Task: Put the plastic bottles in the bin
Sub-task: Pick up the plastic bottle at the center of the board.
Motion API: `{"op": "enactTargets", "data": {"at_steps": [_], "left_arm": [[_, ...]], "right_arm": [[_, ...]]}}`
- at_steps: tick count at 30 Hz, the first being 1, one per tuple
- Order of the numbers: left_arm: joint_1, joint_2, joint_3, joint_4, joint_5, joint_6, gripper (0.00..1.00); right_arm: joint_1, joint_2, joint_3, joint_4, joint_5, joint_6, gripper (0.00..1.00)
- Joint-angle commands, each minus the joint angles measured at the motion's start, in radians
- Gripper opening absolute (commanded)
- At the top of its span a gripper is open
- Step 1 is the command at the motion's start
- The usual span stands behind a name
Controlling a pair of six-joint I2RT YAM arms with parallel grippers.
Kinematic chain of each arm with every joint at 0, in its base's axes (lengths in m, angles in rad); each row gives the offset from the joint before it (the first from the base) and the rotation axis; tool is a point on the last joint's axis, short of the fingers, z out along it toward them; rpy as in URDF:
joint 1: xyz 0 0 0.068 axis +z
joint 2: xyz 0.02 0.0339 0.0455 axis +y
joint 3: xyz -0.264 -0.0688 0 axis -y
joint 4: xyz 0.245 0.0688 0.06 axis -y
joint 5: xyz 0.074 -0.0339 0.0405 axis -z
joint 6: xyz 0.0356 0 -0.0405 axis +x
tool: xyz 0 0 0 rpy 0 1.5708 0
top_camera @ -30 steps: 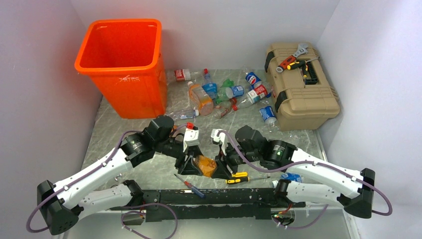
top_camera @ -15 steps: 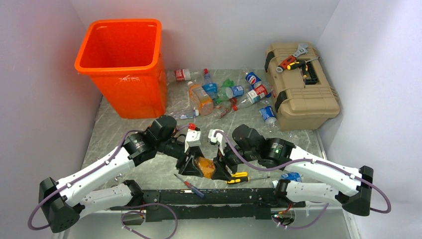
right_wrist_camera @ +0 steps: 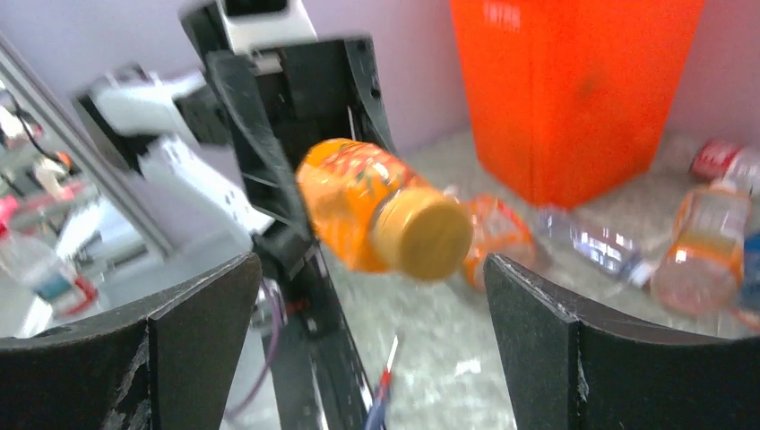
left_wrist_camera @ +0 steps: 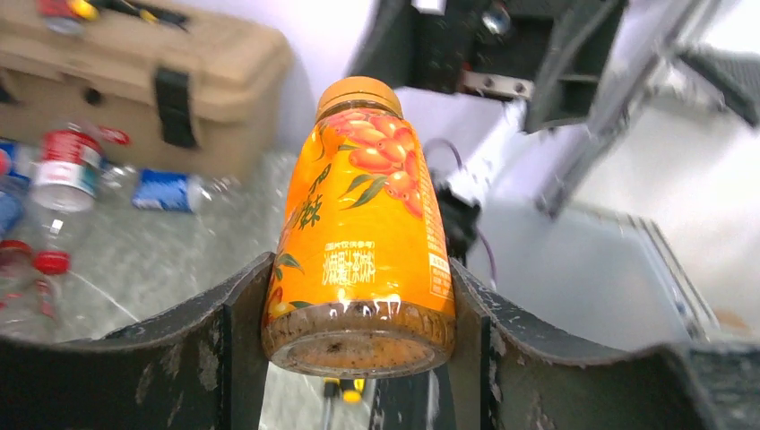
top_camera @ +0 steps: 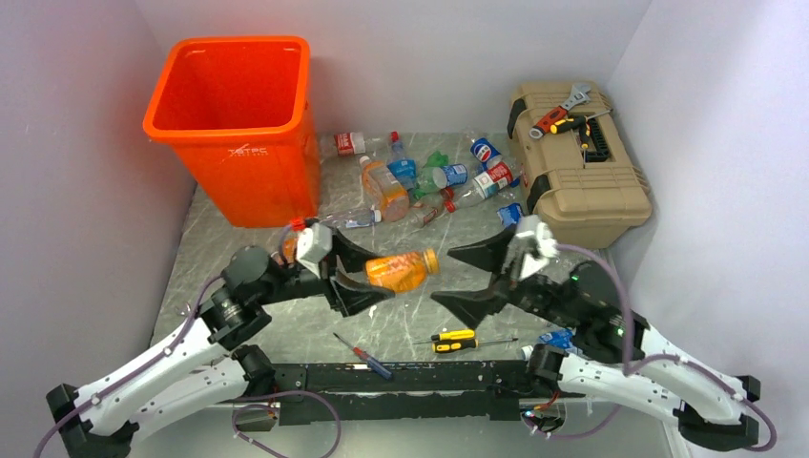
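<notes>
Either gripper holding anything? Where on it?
The left gripper clamps the orange bottle at its base end, cap pointing away. The right gripper is open, holding nothing.

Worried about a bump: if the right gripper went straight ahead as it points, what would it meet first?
Probably the capped end of the orange bottle held in the left gripper.

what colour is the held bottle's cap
Golden orange, yellower than the bottle; the cap shows best in the right wrist view.
</notes>
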Motion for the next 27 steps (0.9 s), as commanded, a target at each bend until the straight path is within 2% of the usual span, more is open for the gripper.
{"op": "enactTargets", "data": {"at_steps": [1,4,12,17,27], "left_arm": [[-0.002,-0.065,-0.107,0.406,-0.344,-0.226,0.0],[-0.003,-0.046,-0.156,0.582,-0.389,-0.32,0.0],[-0.003,0.101,-0.203,0.922,-0.282,-0.502,0.0],[-0.002,0.12,-0.229,0.978,-0.283,-0.54,0.0],[-0.002,0.115,-0.237,0.961,-0.256,-0.542,0.0]], "right_arm": [[0.001,-0.091,-0.124,0.325,0.103,0.078,1.0],[0.001,-0.071,-0.169,0.41,0.15,0.114,1.0],[0.001,0.096,-0.262,0.909,0.156,0.261,0.97],[0.001,0.19,-0.257,1.079,0.13,0.316,0.97],[-0.001,0.294,-0.251,1.183,0.181,0.379,0.87]]}}
